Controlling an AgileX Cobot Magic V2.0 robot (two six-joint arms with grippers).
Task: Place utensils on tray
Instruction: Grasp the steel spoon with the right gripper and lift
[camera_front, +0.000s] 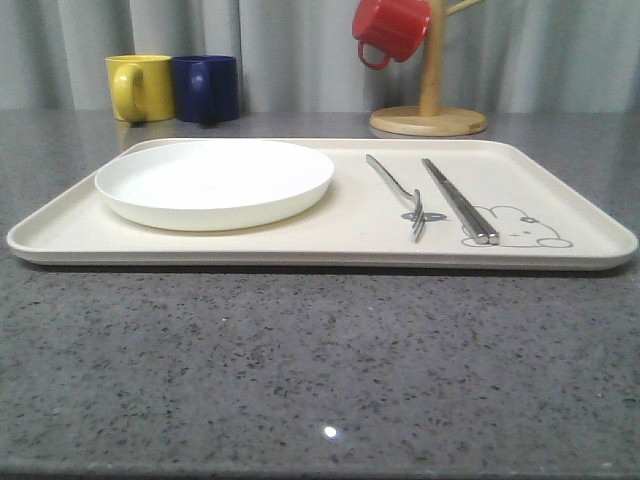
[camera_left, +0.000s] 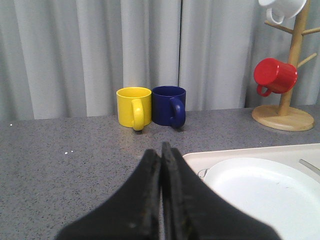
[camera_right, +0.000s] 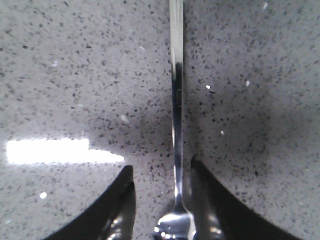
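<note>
The spoon (camera_right: 176, 100) lies on the grey table (camera_right: 75, 75) between the right gripper's fingers (camera_right: 120, 210); its handle runs off one picture edge and its bowl is cut off at the opposite edge. Whether the fingers touch it cannot be told. In the left wrist view, the closed fingers (camera_left: 150, 200) hide part of the tray (camera_left: 240, 152) and the white plate (camera_left: 260, 195), both cut by the picture's edge. A white mug (camera_left: 282, 7) on the wooden rack (camera_left: 287, 90) is cropped.

Cream tray (camera_front: 560, 185) — grey rabbit drawing (camera_front: 520, 228).
</note>
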